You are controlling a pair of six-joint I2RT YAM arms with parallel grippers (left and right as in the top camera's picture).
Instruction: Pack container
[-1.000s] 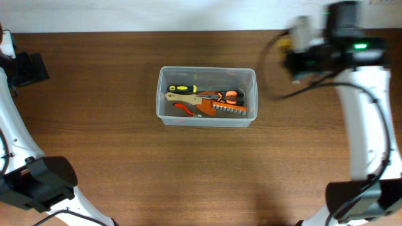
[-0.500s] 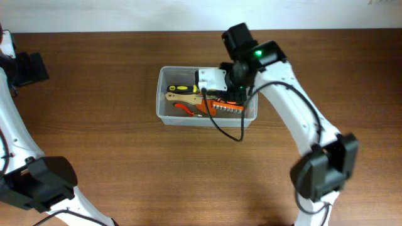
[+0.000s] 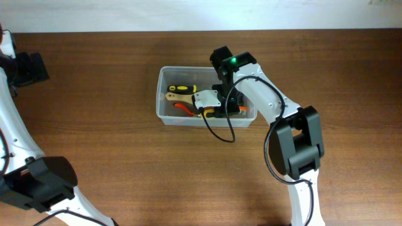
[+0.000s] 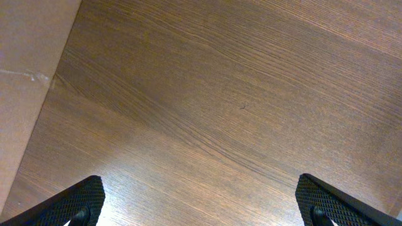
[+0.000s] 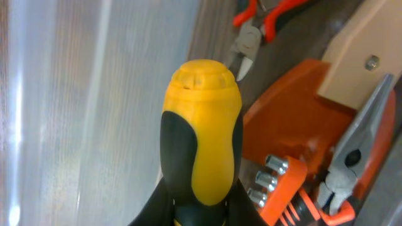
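From above, the container (image 3: 182, 68) sits on the middle of the wooden surface (image 3: 94, 157), well apart from the left arm (image 3: 12, 125) at the left edge. It is already partly packed. A lying screwdriver (image 3: 182, 88) is at the far side, with a tan handle (image 3: 179, 97) beside it and orange-handled cutters (image 3: 182, 110) nearer the front wall. The right arm (image 3: 270, 103) reaches into the container's right half and hides what lies under it. No loose tool shows on the surface, so the packing looks close to finished. What seems left is to set down this last item and lift the arm out.

The left wrist view shows only bare wood. The left jaws stand wide apart at the lower corners, holding nothing.

The right wrist view looks down inside the container, with its clear wall on the left. A gripped screwdriver (image 5: 202, 125), yellow and black, rises from the bottom edge, where the right jaws appear clamped on its handle, though little of them shows. Below it lie an orange bit holder (image 5: 279, 179) and grey pliers (image 5: 355, 157).
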